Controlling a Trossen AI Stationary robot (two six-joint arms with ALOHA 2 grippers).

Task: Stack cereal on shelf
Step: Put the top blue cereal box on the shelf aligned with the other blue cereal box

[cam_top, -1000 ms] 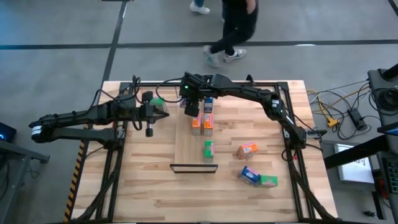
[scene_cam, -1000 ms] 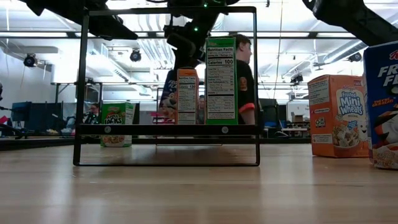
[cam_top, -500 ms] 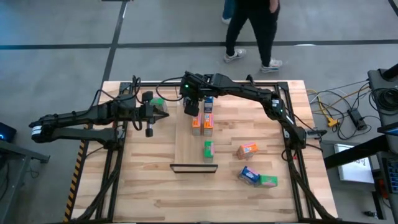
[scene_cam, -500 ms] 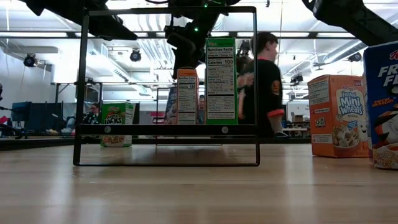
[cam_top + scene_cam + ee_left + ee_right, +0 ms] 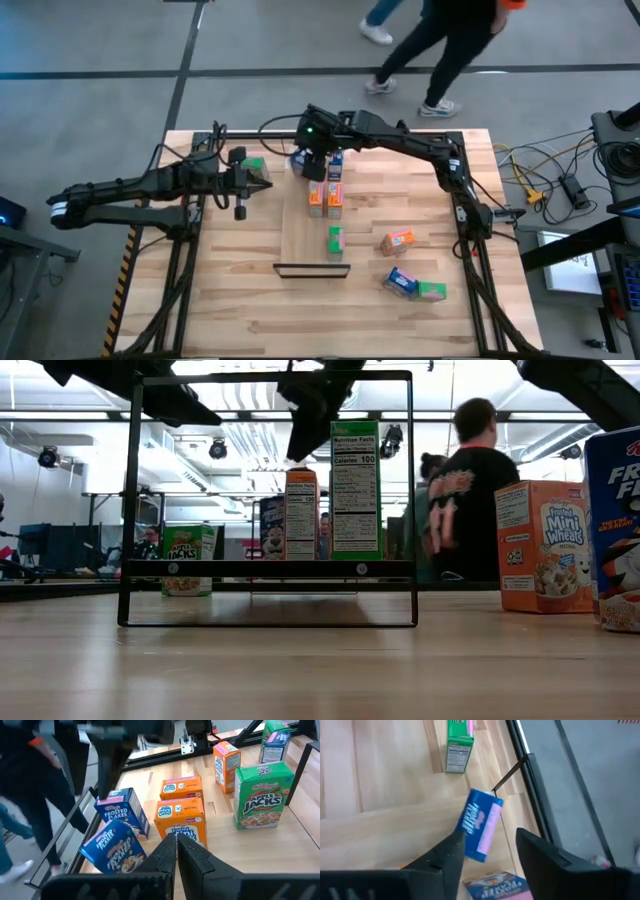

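Bright overhead light (passing person (image 5: 470,490) blurred)

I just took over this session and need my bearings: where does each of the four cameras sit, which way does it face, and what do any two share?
High: overhead, straight down on the table; both arms, left gripper and right gripper show.
Low: table height, level across through the dark frame toward the room; arm parts hang from above.
Left wrist: past the shut left gripper at the green Apple Jacks box.
Right wrist: down past the open right gripper at a tilted blue box.
Shared: that green box also shows from overhead.
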